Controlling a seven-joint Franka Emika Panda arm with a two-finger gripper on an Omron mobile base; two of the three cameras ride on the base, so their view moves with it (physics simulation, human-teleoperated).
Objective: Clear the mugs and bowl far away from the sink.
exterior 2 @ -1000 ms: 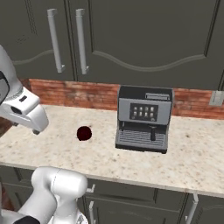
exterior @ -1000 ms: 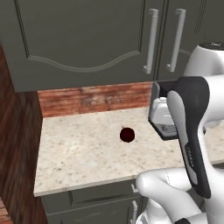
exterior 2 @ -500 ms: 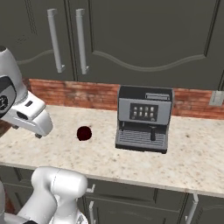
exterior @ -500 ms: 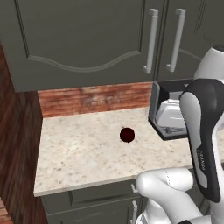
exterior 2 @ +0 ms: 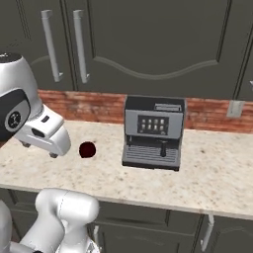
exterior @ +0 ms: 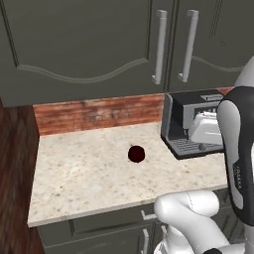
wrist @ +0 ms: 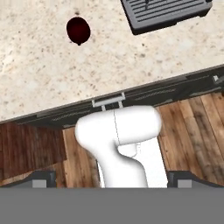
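Note:
A small dark maroon mug [exterior: 136,154] [exterior 2: 87,149] stands alone near the middle of the speckled beige counter [exterior: 84,173] [exterior 2: 212,173]. In the hand view the mug [wrist: 78,29] sits at the upper left, far from the fingertips [wrist: 43,177]. My gripper [exterior 2: 38,149] hangs open and empty above the counter's front edge, left of the mug in the right base view, apart from it. Both dark tips stand wide apart at the bottom of the hand view. The bowl and the sink are out of view.
A grey coffee machine [exterior: 193,124] [exterior 2: 153,131] [wrist: 166,13] stands against the brick backsplash, right of the mug. Dark upper cabinets with long handles [exterior: 159,47] hang above. The counter ends at the left [exterior: 32,198]; drawer fronts [wrist: 109,103] and wooden floor lie below its front edge.
The arm has swung a little: the hand drifted right and slightly down in both base views. The mug and the coffee machine have stayed put. The jaws stayed open.

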